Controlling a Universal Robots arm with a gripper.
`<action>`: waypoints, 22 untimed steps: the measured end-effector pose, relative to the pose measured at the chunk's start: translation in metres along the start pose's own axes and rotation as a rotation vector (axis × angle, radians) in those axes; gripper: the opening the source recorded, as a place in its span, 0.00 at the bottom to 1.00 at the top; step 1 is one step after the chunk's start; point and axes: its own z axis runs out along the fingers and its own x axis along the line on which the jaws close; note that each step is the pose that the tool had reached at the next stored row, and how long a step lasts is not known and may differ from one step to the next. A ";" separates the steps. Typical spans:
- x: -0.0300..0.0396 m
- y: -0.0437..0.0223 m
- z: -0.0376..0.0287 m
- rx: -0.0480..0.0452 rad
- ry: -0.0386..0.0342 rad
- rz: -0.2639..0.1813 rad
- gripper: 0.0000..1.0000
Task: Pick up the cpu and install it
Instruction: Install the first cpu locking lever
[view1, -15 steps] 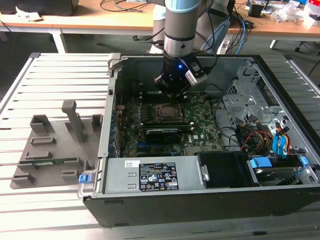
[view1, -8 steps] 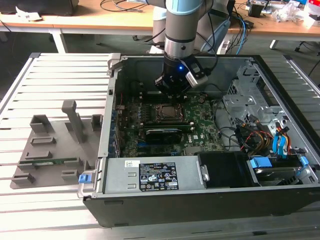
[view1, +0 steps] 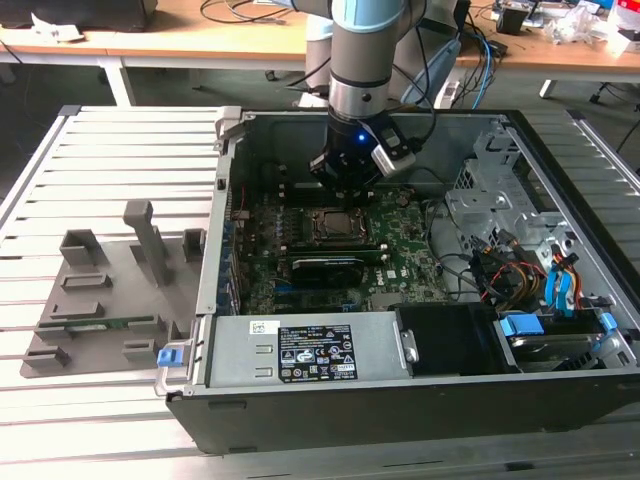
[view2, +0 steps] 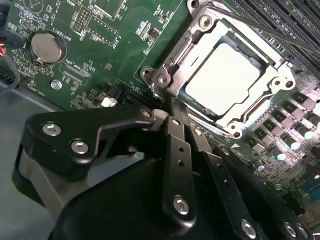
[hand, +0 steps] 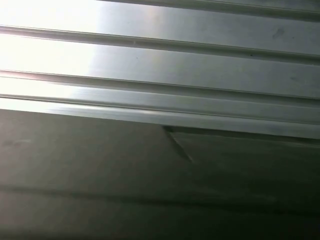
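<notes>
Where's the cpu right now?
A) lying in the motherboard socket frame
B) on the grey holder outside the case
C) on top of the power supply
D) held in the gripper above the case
A: in the second wrist view the silvery cpu lies flat inside the metal socket frame on the motherboard, with the gripper above that spot in the exterior view.

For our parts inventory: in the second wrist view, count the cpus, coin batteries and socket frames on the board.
cpu: 1
coin battery: 1
socket frame: 1
Total: 3
</notes>
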 end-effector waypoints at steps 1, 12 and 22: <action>-0.0001 -0.0002 -0.0049 0.0002 0.0000 0.000 0.11; 0.0026 -0.0321 -0.0063 0.0057 0.0007 0.000 0.11; 0.0040 -0.0544 -0.0313 0.0208 0.0020 -0.001 0.11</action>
